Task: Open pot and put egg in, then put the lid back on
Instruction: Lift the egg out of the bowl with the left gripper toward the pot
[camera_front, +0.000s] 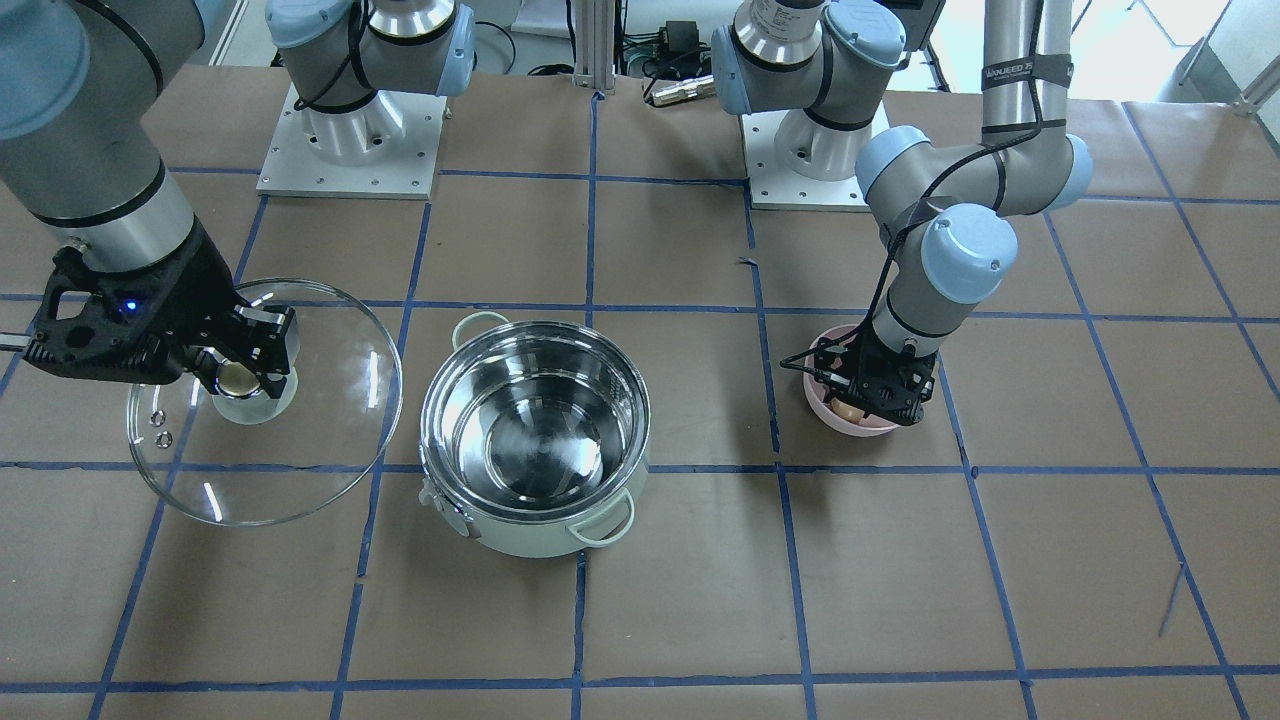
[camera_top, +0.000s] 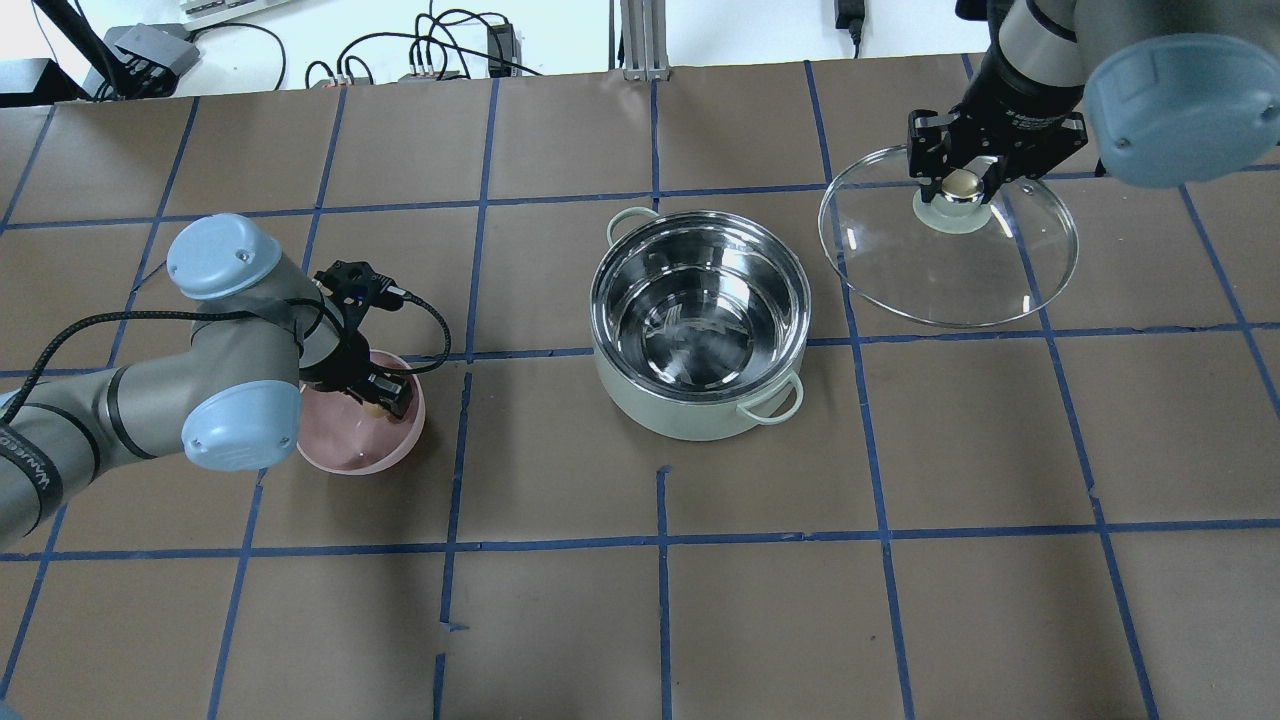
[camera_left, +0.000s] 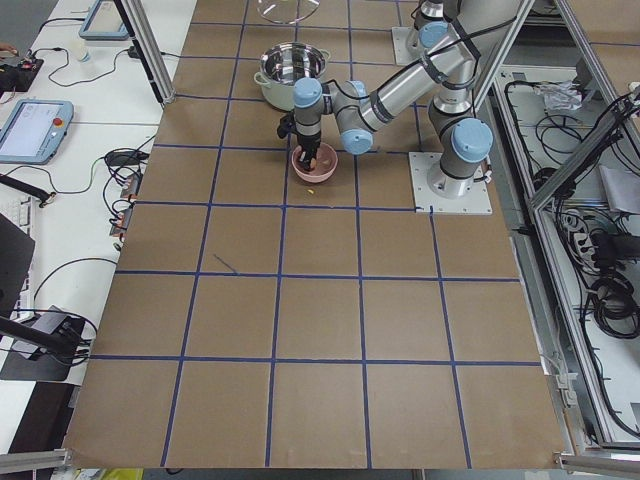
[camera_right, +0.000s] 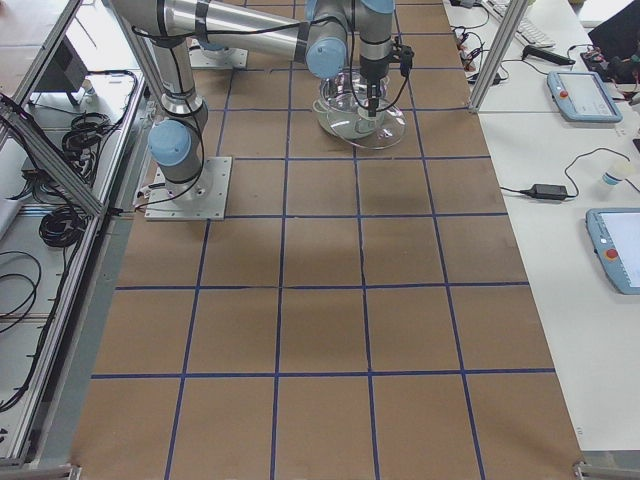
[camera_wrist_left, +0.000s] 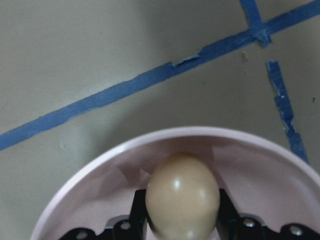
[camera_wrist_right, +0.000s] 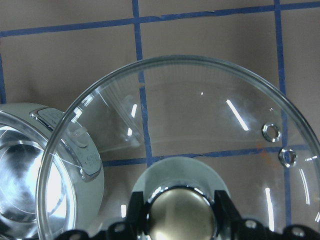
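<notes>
A: Left gripper (camera_top: 384, 396), jaw state?
B: Closed on the egg (camera_wrist_left: 182, 197). Wrist view: a black finger (camera_wrist_left: 140, 213) pressed against each side of the shell, with the egg's rounded end showing past the tips.
A: Where does the egg sit?
B: Inside the pink bowl (camera_top: 352, 452), centred between the jaws. The gripper reaches down into the bowl. Cannot tell whether the shell touches the bowl's floor.
A: Right gripper (camera_top: 962, 184)?
B: Clamped on the knob (camera_wrist_right: 180, 216) of the lid (camera_top: 950, 275). The knob lies squarely between the two fingers, with its pale green base just under them.
A: Lid position?
B: Off the pot (camera_top: 690, 415), held by the knob on the robot's right of it, glass over the table (camera_top: 560, 600). Overhead view: lid rim and pot rim are near but apart. The vent holes are on the side away from the pot.
A: Pot?
B: Upright, uncovered, steel inside showing. It stands between bowl and lid, with the bowl well apart on the robot's left.
</notes>
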